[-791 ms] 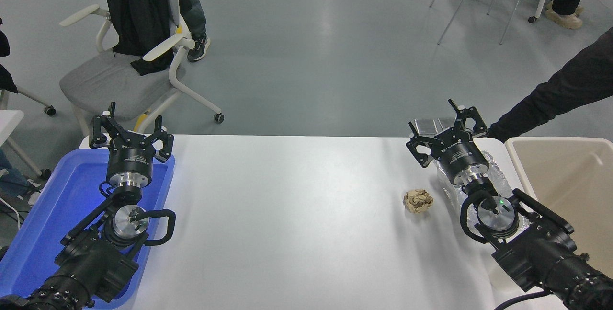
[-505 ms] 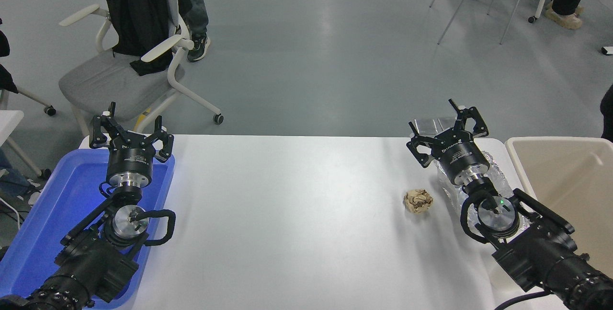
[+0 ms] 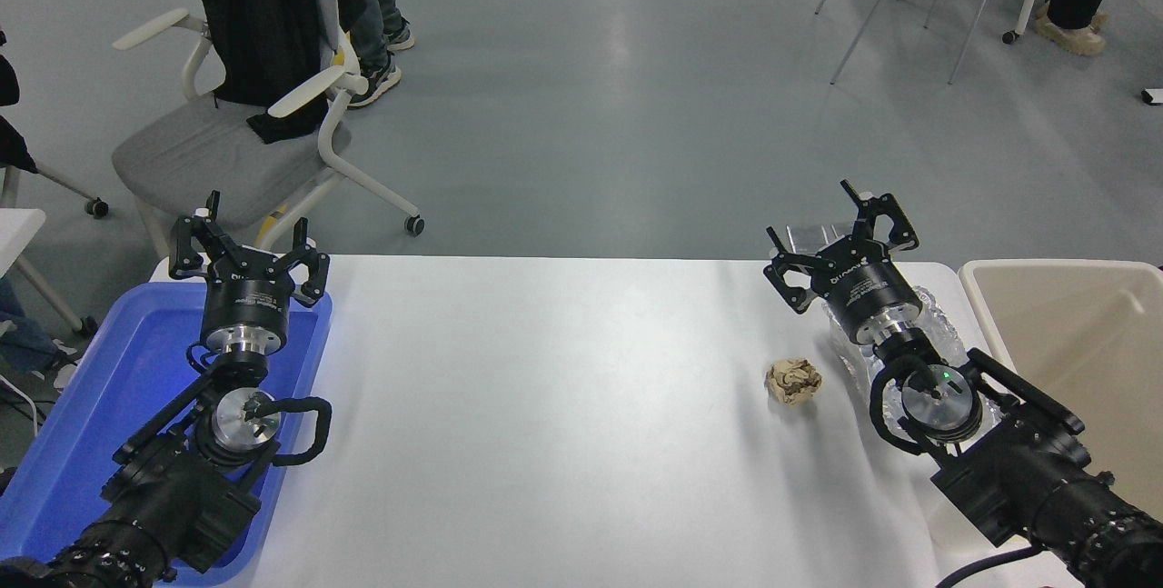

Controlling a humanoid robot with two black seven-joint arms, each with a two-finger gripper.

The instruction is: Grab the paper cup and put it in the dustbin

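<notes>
The paper cup is not visible in the head view; it may be hidden behind my right arm or out of view. The dustbin (image 3: 1072, 333) is a large beige bin standing at the table's right end, and nothing shows inside it. My right gripper (image 3: 831, 238) is open and empty. It hovers over the table's far right corner, above a crinkled silver foil tray (image 3: 940, 329), just left of the dustbin. My left gripper (image 3: 245, 252) is open and empty, parked above the blue tray (image 3: 109, 370) at the lower left.
A crumpled brown paper ball (image 3: 793, 381) lies on the white table (image 3: 545, 388) just left of my right arm. A flat silver sheet (image 3: 811, 234) shows behind the right gripper. An office chair (image 3: 245, 115) and a person's legs (image 3: 368, 6) are beyond the far edge.
A person's black-sleeved arm at the right has withdrawn out of view. My right gripper has lifted slightly toward the far edge. The person by the chair has stepped. The left arm has not moved.
</notes>
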